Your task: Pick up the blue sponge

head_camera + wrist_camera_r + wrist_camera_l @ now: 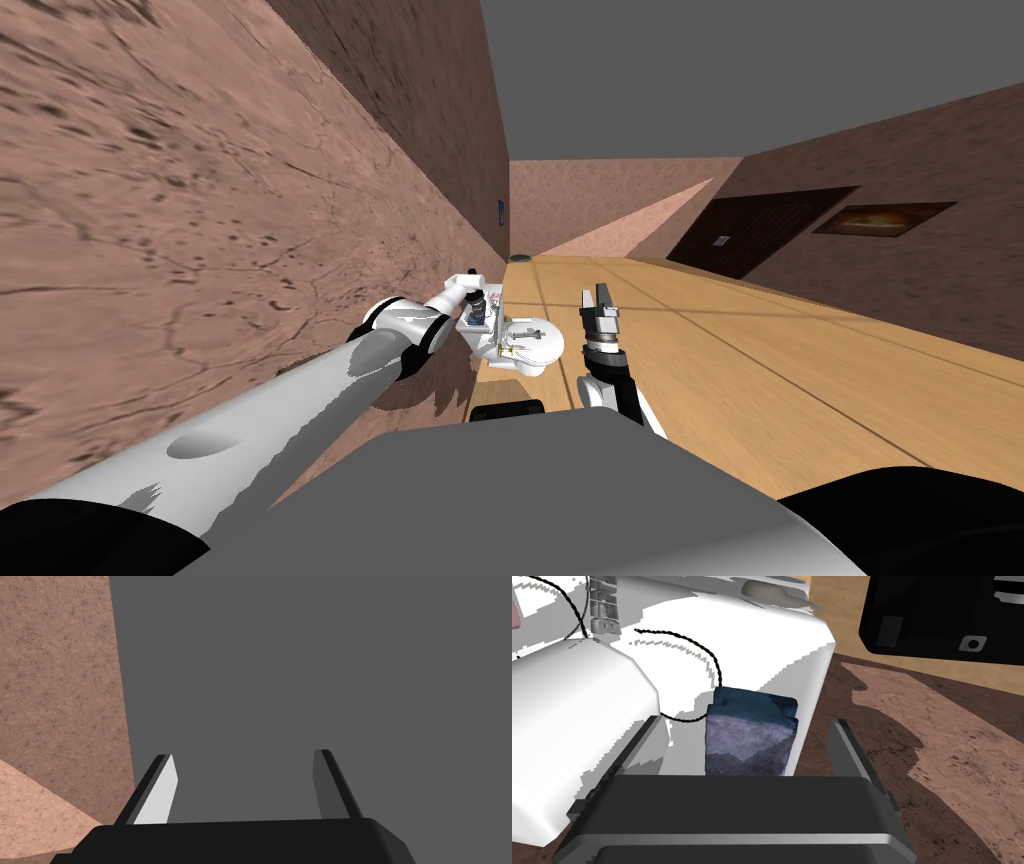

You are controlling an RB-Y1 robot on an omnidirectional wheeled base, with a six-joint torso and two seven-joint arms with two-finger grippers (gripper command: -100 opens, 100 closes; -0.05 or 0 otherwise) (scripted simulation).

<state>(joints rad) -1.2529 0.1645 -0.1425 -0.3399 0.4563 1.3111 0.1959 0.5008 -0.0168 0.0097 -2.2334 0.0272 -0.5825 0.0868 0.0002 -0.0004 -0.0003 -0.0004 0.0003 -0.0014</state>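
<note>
Blue sponge [749,733], blocky, fuzzy-faced, between spread left tool [744,748] blades

Mottled brown walls [150,200], wooden floor [780,350], dark door [760,235], white toilet [535,343]

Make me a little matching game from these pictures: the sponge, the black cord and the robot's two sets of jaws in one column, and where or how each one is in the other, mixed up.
Things
1. blue sponge
2. black cord
3. left jaws
4. right jaws

Places and states
A. open, nothing between them
B. trailing in loops across the white toilet
C. open, one either side of the sponge, not touching it
D. standing on the white toilet, near its edge

Pairs: 1-D, 2-B, 3-C, 4-A.
</note>
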